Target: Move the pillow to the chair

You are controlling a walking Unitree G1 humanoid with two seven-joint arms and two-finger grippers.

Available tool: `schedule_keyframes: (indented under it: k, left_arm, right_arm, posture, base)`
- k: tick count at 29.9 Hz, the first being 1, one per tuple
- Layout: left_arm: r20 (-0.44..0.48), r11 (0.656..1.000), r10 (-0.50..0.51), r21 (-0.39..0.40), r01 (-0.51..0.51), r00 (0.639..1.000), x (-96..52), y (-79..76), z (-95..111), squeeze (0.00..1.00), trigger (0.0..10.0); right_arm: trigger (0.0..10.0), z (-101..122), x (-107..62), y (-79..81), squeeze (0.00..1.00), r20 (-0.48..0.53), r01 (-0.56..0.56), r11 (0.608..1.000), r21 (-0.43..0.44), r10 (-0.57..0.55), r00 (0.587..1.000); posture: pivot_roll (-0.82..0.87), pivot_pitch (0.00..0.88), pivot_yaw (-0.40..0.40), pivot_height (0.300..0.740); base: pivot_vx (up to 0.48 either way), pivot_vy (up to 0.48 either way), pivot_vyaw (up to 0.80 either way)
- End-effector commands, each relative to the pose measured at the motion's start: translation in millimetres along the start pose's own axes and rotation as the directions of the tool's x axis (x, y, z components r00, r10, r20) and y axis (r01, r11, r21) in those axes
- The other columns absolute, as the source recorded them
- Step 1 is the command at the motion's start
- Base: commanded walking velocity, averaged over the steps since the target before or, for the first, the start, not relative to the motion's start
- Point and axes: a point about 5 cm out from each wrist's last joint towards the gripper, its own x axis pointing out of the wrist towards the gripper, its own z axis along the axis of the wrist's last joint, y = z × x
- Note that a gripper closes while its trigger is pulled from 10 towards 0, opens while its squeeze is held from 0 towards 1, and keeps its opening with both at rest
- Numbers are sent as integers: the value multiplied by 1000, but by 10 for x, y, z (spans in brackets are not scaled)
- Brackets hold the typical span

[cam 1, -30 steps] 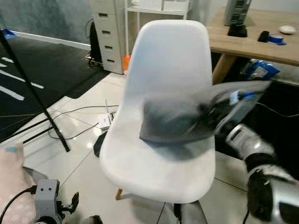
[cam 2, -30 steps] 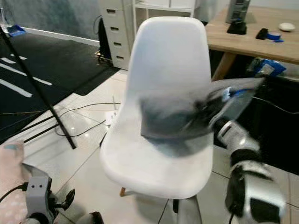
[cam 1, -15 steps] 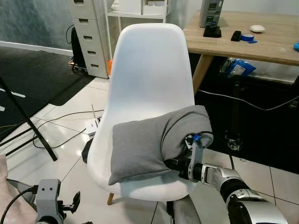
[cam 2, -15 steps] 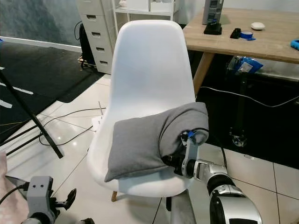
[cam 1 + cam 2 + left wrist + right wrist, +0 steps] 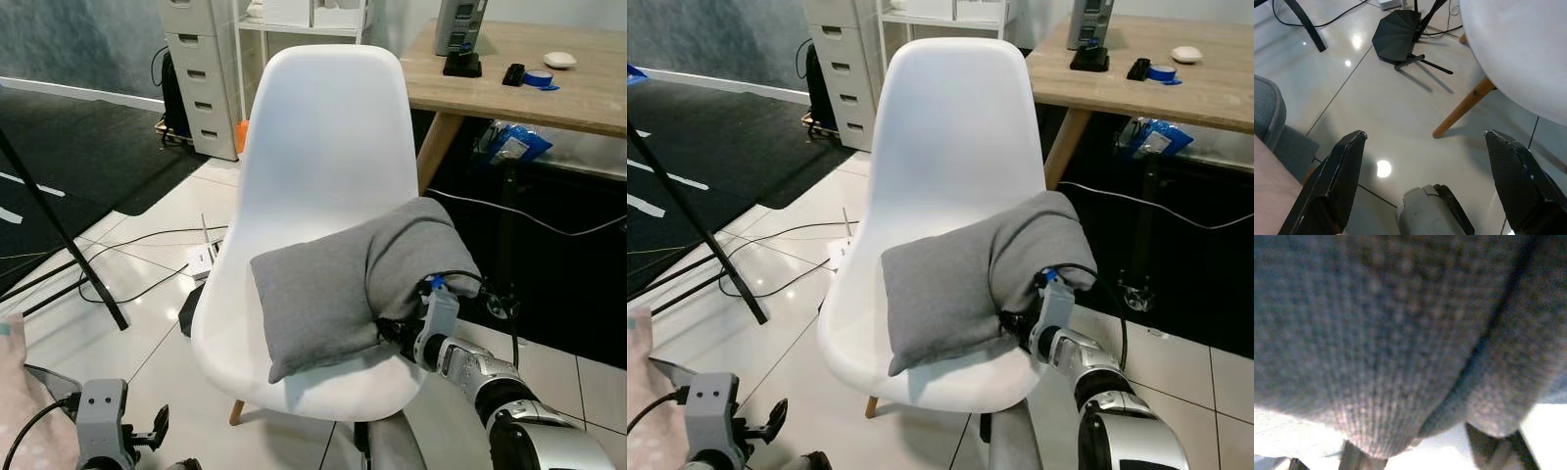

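Pillow (image 5: 338, 289), grey and folded, is laid on the white chair (image 5: 323, 166) at frame centre. Its right end is pinched by the right hand (image 5: 397, 331). The left hand (image 5: 1425, 181) is held spread wide over the floor (image 5: 1396, 112).

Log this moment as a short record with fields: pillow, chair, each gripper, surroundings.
pillow: grey pillow lying on the seat, its right end bunched up and raised
chair: white chair with wooden legs, on a tiled floor
right gripper: right gripper at the pillow's bunched end, fingers buried in the fabric
left gripper: left gripper low beside the chair, open, holding nothing
surroundings: wooden table behind the chair to the right; drawer unit behind to the left
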Motion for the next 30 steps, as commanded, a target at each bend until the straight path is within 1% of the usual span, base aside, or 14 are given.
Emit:
schedule_keyframes:
  k: [1,7,9,10,13,14,15,16,17,22,25,27,28,30]
  left_arm:
    - [-20,1000,6,-7,-6,1000,-14,-8,-63,0,10000]
    - [-19,1000,12,-4,-12,1000,3,-4,-56,0,10000]
    - [-23,1000,22,1,-22,1000,8,17,-57,0,10000]
    - [-23,1000,22,1,-22,1000,8,17,-57,0,10000]
    - [-24,1000,28,4,-28,999,17,19,-60,0,10000]
    - [-24,1000,28,4,-28,999,17,19,-60,0,10000]
    - [-25,1000,28,5,-28,999,18,16,-62,0,10000]
    - [-25,1000,28,5,-28,999,18,16,-62,0,10000]
    - [-26,1000,29,7,-29,999,17,16,-67,0,10000]
    - [-30,999,31,11,-31,999,17,17,-75,0,10000]
    - [-34,999,35,13,-35,999,14,33,-82,0,10000]
    - [-44,999,50,18,-49,998,11,72,-105,0,10000]
    - [-44,999,50,18,-49,998,11,72,-105,0,10000]
    - [-48,998,63,25,-62,997,17,94,-115,0,10000]
  right_arm:
    - [10000,66,-3,10,1000,55,-21,999,27,19,998]
    - [10000,97,25,265,1000,55,-306,951,30,304,951]
    - [10000,71,-21,384,1000,-28,-487,873,17,487,873]
    - [10000,71,-21,384,1000,-28,-487,873,17,487,873]
    - [10000,72,-120,470,1000,-79,-646,762,51,648,758]
    - [10000,72,-120,470,1000,-79,-646,762,51,648,758]
    - [10000,78,-157,484,780,-81,-682,728,70,686,723]
    - [10000,78,-157,484,780,-81,-682,728,70,686,723]
    - [10000,67,-199,493,0,-86,-715,691,105,722,686]
    - [10000,-13,-296,507,0,-127,-768,626,139,780,613]
    - [10000,-37,-312,494,0,-113,-769,623,142,782,612]
    - [10000,-40,-259,413,0,-4,-717,673,184,730,684]
    - [10000,-40,-259,413,0,-4,-717,673,184,730,684]
    - [10000,-10,-232,361,0,132,-691,679,247,683,718]
  posture:
    - [-118,137,17,445]
    - [-124,135,16,445]
    - [-131,132,12,445]
    - [-131,132,12,445]
    - [-135,128,7,445]
    - [-135,128,7,445]
    - [-136,126,4,445]
    - [-136,126,4,445]
    - [-137,125,3,445]
    - [-137,124,-2,445]
    - [-137,123,-4,445]
    - [-146,105,-11,445]
    - [-146,105,-11,445]
    - [-143,101,-12,445]
  base:
    - [0,0,0]
    - [0,0,0]
    - [0,0,0]
    - [0,0,0]
    - [0,0,0]
    - [0,0,0]
    - [0,0,0]
    - [0,0,0]
    - [0,0,0]
    - [0,0,0]
    - [0,0,0]
    - [0,0,0]
    - [0,0,0]
    - [0,0,0]
